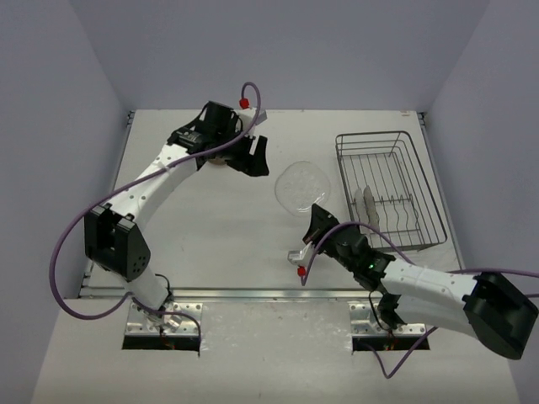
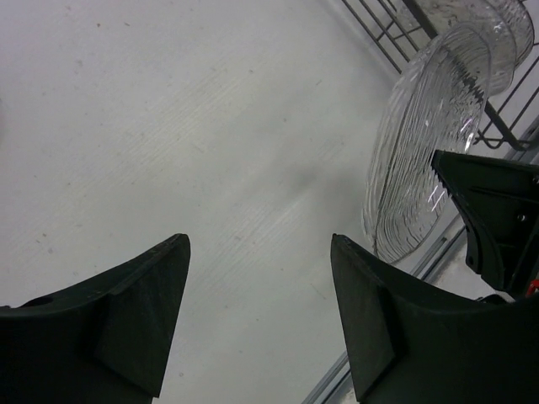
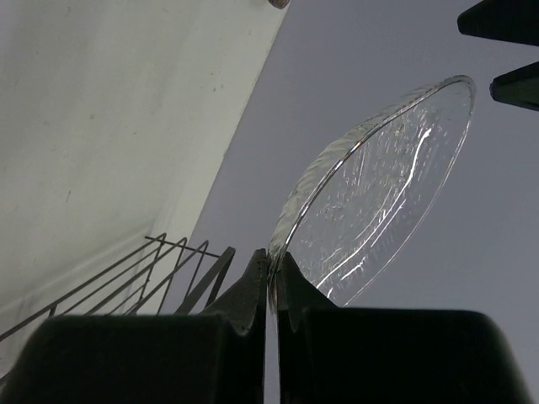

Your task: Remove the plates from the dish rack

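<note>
Two plates [image 1: 367, 207] occupy the dish rack [image 1: 375, 135]; right claw [image 3: 269, 271] pinches one clear plate [image 1: 301, 187].

A round translucent clear glass plate [image 1: 301, 187] is held up by its near edge, just left of a rectangular silver wire dish rack [image 1: 375, 135]. Two pale plates [image 1: 368, 207] stand upright inside the rack.

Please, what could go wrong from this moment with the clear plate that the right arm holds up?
1. The right end effector pinches the clear plate only at its thin rim, so the plate might slip or swing out of the grip.
2. The open left end effector stands close to the plate's far edge. If it comes closer, it could bump the plate loose.
</note>
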Motion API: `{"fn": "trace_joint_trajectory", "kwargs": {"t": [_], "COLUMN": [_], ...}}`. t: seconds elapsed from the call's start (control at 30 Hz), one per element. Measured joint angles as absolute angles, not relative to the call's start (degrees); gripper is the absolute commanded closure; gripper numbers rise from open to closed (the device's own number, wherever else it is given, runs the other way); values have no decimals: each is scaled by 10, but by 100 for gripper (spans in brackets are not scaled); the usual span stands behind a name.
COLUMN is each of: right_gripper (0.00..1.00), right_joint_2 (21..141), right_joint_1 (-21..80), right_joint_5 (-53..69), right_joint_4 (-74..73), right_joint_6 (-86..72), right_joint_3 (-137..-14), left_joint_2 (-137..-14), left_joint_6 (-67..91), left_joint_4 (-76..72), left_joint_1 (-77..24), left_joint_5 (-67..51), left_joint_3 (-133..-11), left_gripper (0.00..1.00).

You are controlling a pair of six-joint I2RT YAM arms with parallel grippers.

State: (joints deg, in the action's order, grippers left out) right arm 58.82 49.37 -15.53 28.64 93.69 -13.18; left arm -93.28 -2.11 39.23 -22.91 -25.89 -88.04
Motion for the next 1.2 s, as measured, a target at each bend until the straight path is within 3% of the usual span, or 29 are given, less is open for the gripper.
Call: {"fn": "trace_joint_trajectory", "kwargs": {"t": [0.27,0.87,1.07,1.2], "right_gripper": [100,100,100,100], "right_joint_2": [562,552,559,564], "right_joint_1": [501,529,543,552], "right_joint_5": [-145,-156,-161,-165], "right_joint_4": [286,170,171,171], "right_joint_6": [982,988,989,989], "right_joint_3": [-121,-121,-127,-129], "left_joint_2": [-949,-926,-954,-971], "left_joint_6": [-59,-46,-61,-71], "left_joint_4": [411,381,403,417], "left_joint_1": [-267,-276,-301,-314], "left_joint_5": [-246,-283,-282,-262], "left_joint_3": [-881,-867,-867,-867], "left_gripper": [44,43,57,61]}}
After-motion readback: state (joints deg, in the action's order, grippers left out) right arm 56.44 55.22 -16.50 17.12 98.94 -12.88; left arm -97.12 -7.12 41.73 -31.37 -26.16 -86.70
